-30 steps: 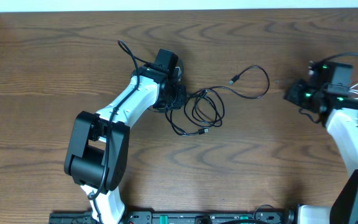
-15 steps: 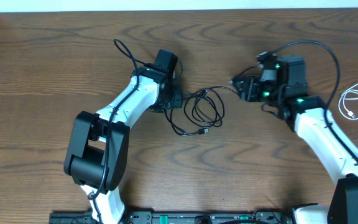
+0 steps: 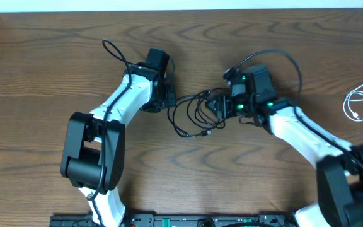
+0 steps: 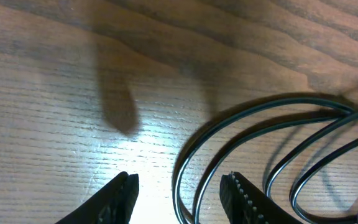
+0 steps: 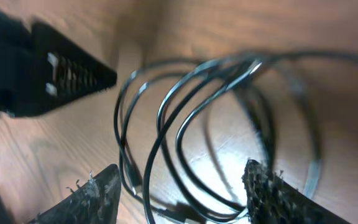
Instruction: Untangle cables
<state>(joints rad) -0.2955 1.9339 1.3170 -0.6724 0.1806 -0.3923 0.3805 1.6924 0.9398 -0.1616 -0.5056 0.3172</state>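
Both open: left claw [image 4: 179, 182], right claw [image 5: 182, 169]; black cable loops [image 3: 197, 112] lie between each one's fingers on tabletop [image 3: 263, 183]; white cable [image 3: 360, 106] well apart.

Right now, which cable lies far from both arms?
The thin white coiled cable, far right; the black cable loops lie between the left arm and the right arm.
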